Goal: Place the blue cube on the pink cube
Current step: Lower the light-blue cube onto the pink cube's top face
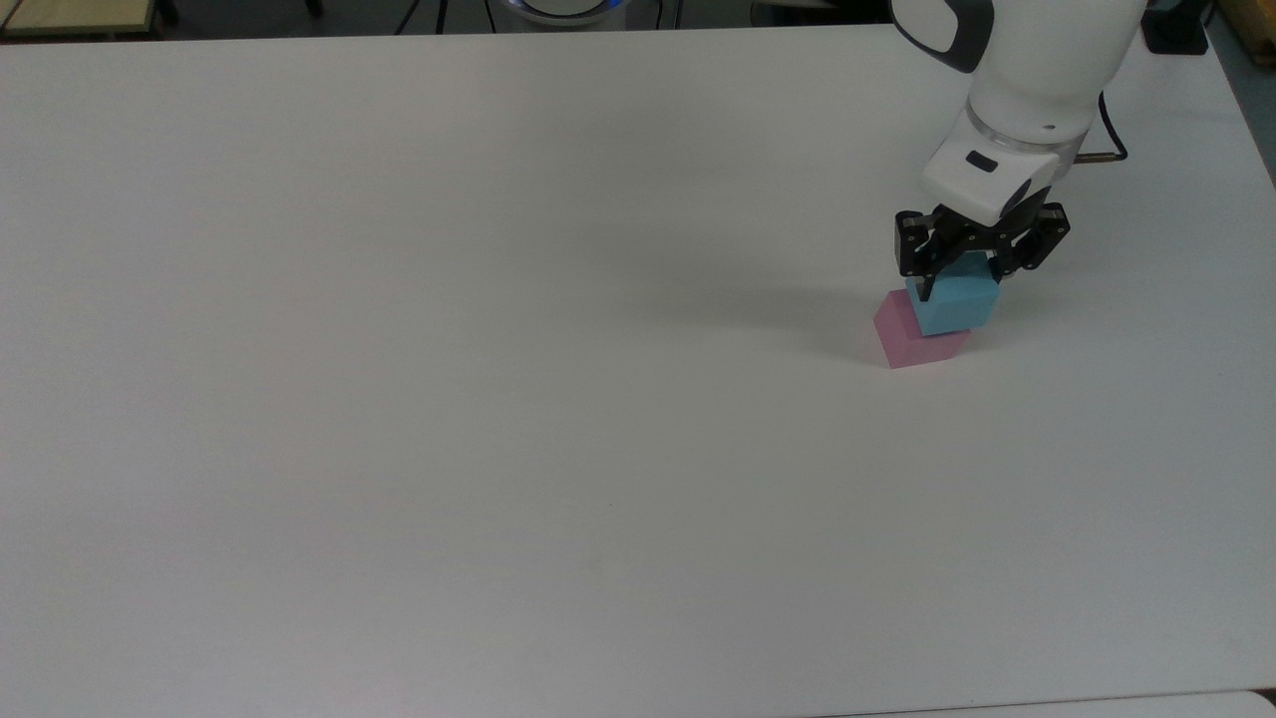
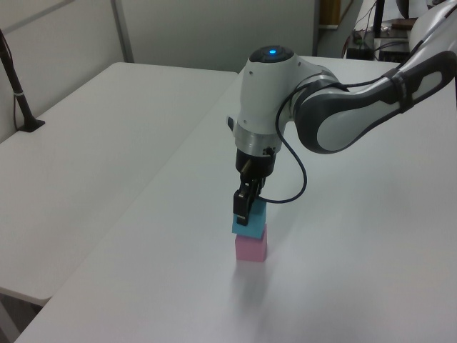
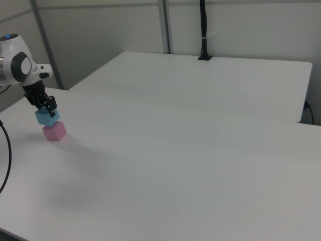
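The pink cube (image 1: 907, 341) (image 2: 251, 248) (image 3: 54, 132) rests on the white table at the top view's right. Directly over it is the blue cube (image 1: 954, 305) (image 2: 250, 223) (image 3: 46, 118), its underside at or just above the pink top; I cannot tell whether they touch. My gripper (image 1: 959, 282) (image 2: 246, 211) (image 3: 46, 109) comes down from above and is shut on the blue cube, its black fingers on two opposite sides. In the top view the blue cube hides most of the pink cube's top.
The white table (image 1: 498, 399) stretches wide to the top view's left. A second white table (image 2: 93, 128) (image 3: 215, 80) stands alongside, with a black post (image 2: 18, 93) (image 3: 204, 30) on it. A cable (image 2: 296, 179) hangs by the wrist.
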{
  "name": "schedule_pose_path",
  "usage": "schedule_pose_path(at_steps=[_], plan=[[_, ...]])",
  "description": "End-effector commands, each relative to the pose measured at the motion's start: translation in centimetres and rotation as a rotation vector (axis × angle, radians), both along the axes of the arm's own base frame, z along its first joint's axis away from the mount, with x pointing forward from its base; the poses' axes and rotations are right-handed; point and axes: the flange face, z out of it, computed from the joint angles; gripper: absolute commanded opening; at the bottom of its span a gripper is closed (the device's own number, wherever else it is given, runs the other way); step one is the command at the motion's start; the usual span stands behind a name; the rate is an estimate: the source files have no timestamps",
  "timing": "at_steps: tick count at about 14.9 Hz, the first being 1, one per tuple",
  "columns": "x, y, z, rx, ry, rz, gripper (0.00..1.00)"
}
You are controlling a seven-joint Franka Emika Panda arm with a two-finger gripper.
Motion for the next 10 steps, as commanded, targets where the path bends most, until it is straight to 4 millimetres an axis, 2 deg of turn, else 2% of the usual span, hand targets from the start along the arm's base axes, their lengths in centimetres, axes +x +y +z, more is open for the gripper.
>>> schedule_pose_path(at_steps=[1, 10], plan=[[-0.2, 1.07, -0.09, -0.01, -0.019, 0.004, 0.44], [-0.24, 1.04, -1.08, -0.036, -0.015, 0.009, 0.42]])
